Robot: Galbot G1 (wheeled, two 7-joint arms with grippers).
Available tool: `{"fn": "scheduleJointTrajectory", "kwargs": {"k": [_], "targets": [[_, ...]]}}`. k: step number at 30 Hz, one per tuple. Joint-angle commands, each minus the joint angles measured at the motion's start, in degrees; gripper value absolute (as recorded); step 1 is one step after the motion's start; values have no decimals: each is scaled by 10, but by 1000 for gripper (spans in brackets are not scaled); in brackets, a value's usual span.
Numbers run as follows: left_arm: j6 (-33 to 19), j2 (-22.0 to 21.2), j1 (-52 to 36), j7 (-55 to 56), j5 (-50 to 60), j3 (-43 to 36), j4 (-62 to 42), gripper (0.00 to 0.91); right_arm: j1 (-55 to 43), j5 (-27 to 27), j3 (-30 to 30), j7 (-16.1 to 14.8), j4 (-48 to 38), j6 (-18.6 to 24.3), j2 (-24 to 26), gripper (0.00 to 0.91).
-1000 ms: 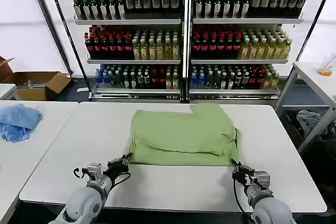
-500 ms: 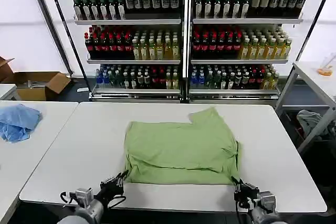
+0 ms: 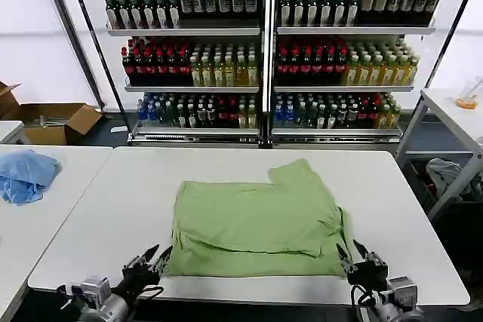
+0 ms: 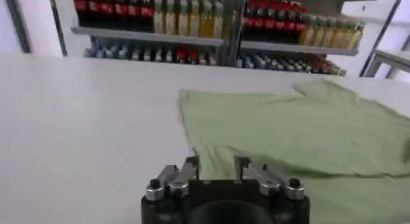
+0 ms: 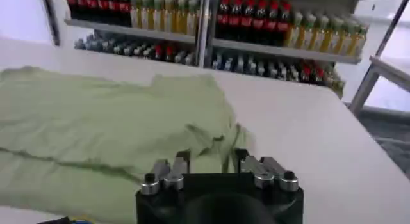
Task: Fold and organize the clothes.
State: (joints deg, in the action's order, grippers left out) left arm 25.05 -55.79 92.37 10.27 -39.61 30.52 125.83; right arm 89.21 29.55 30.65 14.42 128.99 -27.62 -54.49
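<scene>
Now watch the near hem: your left gripper (image 3: 153,260) at the lower left and right gripper (image 3: 352,254) at the lower right sit spread apart, holding nothing, just off the shirt (image 3: 256,220). Close carelessly and you'll likely pinch one layer only, dragging the fold askew. Farther up, the shirt lies mid-frame on the table (image 3: 98,209).

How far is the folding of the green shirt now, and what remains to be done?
Done: the green shirt lies on the white table with one layer folded over, its lower edge near the table's front edge. In hand: nothing; the left end effector and the right end effector are open at the shirt's two front corners, holding no cloth. Left: probably more folds to make it compact, then tidying it.
</scene>
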Motion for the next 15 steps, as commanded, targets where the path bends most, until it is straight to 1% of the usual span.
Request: {"fn": "scheduleJointTrajectory", "kwargs": {"k": [1,2,3,4,6,10,15], "targets": [[-3,37,-160,14,-15,-18,-103,907,-352,81,-169,45,-194,-29,-5,907],[-2,40,-193,16,-20,-29,-126,907,-402,98,-194,56,-234,-40,-24,907],[1,42,-233,17,-27,-47,-149,907,-435,104,-203,62,-261,-46,-37,907],[3,43,-256,18,-30,-64,-167,907,-477,105,-228,71,-317,-53,-61,907],[15,43,-325,25,-45,-101,-210,907,-513,102,-243,72,-365,-54,-85,907],[33,37,-425,38,-52,-167,-308,907,-597,91,-270,80,-488,-52,-130,907],[54,13,-501,40,-45,-220,-391,907,-638,92,-291,75,-539,-55,-156,907]]}}
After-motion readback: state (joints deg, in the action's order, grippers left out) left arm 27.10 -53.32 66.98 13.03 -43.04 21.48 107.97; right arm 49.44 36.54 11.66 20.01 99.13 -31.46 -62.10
